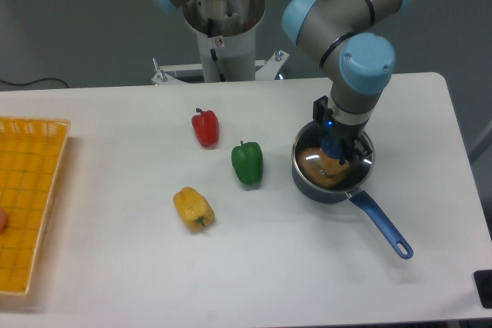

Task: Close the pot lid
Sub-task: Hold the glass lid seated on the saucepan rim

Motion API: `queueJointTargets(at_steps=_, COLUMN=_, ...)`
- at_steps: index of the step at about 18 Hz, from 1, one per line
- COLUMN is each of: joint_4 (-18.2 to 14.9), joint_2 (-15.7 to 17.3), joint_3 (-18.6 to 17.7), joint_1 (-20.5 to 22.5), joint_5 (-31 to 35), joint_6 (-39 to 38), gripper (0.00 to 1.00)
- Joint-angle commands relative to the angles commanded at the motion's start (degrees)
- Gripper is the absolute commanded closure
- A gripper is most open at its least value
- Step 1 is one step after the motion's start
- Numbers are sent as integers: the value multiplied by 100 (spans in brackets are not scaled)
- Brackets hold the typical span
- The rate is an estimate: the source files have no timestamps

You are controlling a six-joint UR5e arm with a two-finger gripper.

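The pot (332,178) is sitting on the right part of the desk (307,266), blue handle pointing toward the near right. The pot lid (361,160) is lying over the pot's mouth, glass glinting, orange contents showing through. The end effector (337,157) is hanging directly over its centre, partly hiding the knob; whether the fingers are gripping it or parted, I cannot tell. Handling judgement: glass is rigid, fragile, smooth and probably slippery; the metal rim is thin. The central knob is looking like the only sound hold. Three peppers, red (205,127), green (247,162) and yellow (193,208), are lying well apart to the left.
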Motion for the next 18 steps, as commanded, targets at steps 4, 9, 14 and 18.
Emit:
queueJointTargets(at_steps=4, joint_4=105, joint_2=0, joint_3=-35, joint_1=44, joint_5=-167, joint_6=0, gripper=45)
queueJointTargets(at_steps=9, joint_4=175, joint_2=0, joint_3=-70, joint_1=53, joint_5=-167, joint_6=35, gripper=45)
queueJointTargets(at_steps=14, joint_4=281, joint_2=9, joint_3=-211, joint_1=53, joint_5=-158, joint_6=176, gripper=45)
queueJointTargets(at_steps=18, joint_4=273, joint_2=9, joint_3=-211, joint_1=53, joint_5=-150, joint_6=193, gripper=45)
